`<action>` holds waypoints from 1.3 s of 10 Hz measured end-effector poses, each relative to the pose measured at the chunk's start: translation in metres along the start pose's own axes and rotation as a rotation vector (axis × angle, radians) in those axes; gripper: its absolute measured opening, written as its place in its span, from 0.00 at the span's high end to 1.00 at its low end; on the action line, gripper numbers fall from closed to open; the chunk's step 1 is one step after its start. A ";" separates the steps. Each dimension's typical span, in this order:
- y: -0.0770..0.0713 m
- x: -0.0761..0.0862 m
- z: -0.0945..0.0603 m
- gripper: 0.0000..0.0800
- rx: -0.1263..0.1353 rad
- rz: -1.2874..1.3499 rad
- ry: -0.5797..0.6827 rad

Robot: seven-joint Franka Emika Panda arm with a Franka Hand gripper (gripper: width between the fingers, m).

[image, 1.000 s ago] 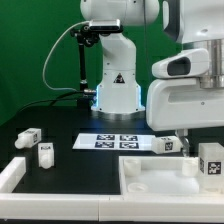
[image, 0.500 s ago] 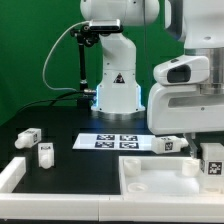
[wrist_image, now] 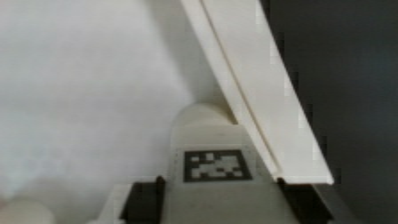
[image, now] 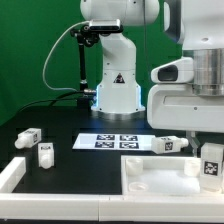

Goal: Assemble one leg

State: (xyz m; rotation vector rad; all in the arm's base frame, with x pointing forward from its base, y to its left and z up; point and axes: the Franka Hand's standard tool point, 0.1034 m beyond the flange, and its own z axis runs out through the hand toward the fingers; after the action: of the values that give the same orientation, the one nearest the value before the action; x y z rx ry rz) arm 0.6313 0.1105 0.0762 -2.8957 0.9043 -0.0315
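The end effector (wrist_image: 215, 203) looks pinched on the leg (wrist_image: 215, 150), holding it upright at the tabletop (image: 155, 185) edge on the exterior view's right; whether it is seated I cannot tell, so fixing it probably remains. No readable writing, only square tag marks

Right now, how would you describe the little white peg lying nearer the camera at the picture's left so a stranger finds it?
Find the marker board, the flat white tagged strip before the robot's base, then look to the exterior view's left. Two legs sit there; the leg you want is nearer the camera and lies with its round end toward it, while the other leg also rests on its side.
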 end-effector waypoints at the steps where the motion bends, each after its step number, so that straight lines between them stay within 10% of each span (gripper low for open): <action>1: 0.002 0.002 0.000 0.64 0.016 0.137 -0.008; 5: -0.002 0.003 0.000 0.64 0.107 0.670 -0.046; 7: -0.003 0.002 0.001 0.63 0.106 0.666 -0.045; 9: -0.006 0.001 -0.001 0.25 0.086 0.375 -0.009; 13: -0.004 0.002 -0.002 0.19 0.054 -0.110 0.006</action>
State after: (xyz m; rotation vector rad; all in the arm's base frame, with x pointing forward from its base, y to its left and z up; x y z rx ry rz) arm 0.6349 0.1130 0.0783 -2.8934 0.7319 -0.0731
